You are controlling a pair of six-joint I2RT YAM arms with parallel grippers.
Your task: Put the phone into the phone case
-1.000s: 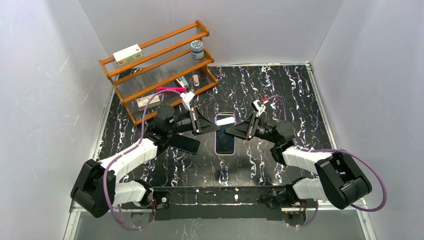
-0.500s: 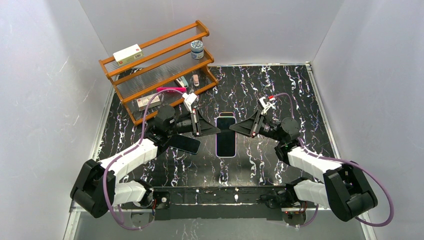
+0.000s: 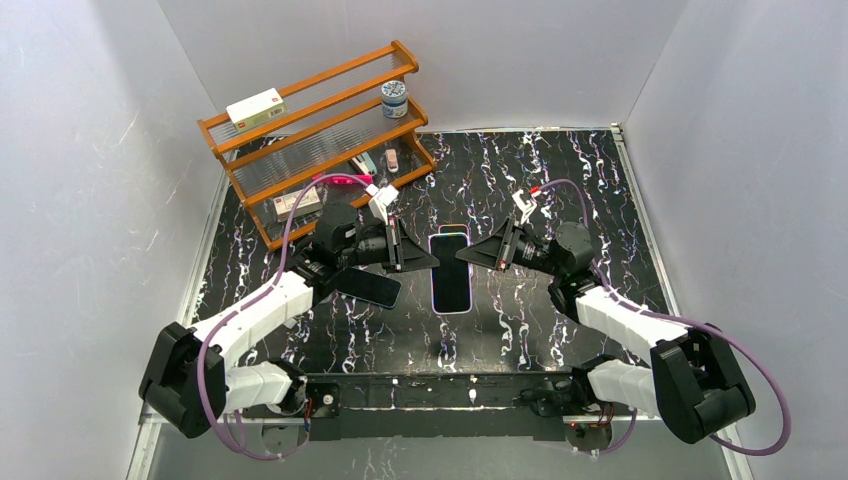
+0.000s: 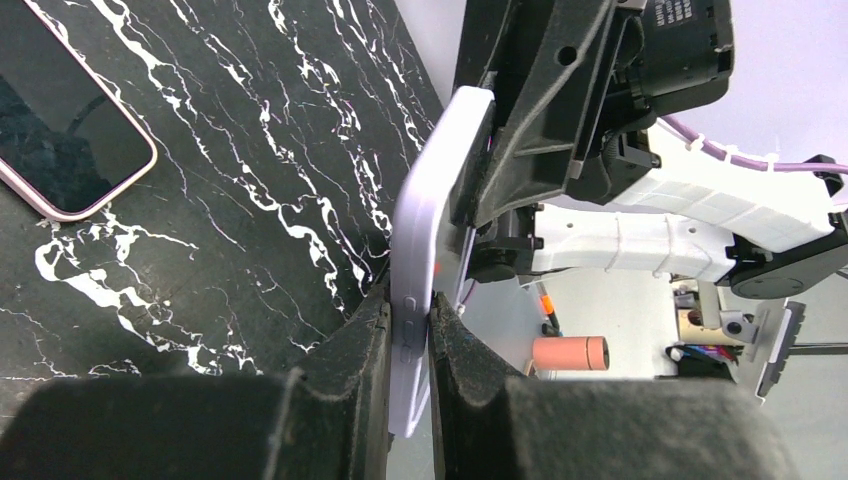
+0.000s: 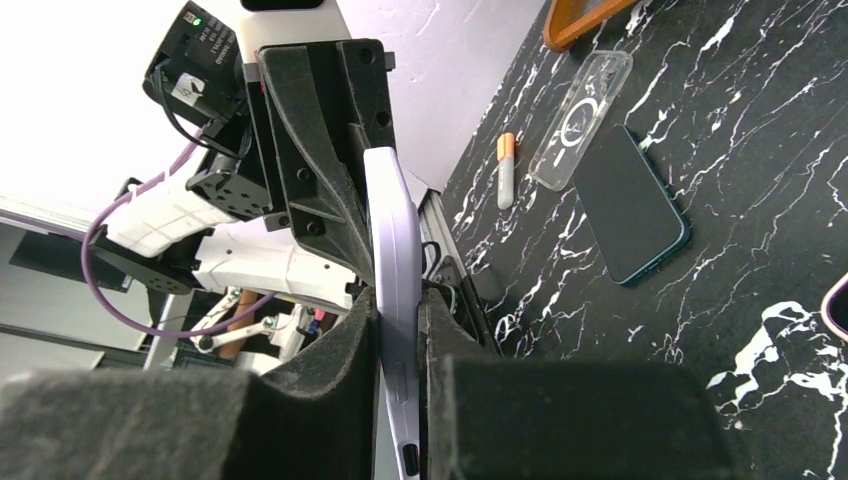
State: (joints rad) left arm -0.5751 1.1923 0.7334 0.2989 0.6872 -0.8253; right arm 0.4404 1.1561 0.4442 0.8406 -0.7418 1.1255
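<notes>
Left gripper point(image 4: 408, 306): clamps thin lilac phone case point(image 4: 425, 225).
Right gripper point(image 5: 397, 300): clamps same case.
Pink-rimmed black phone point(image 4: 62, 120): flat on marbled table point(image 4: 290, 150).

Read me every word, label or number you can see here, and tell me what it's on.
Nothing can be read in any view.
White box: red mark, print too small.
Jar: label too small.
Right-arm sticker: white print, too blurred.
Left-arm sticker: too blurred.
Case: no print seen.
</notes>
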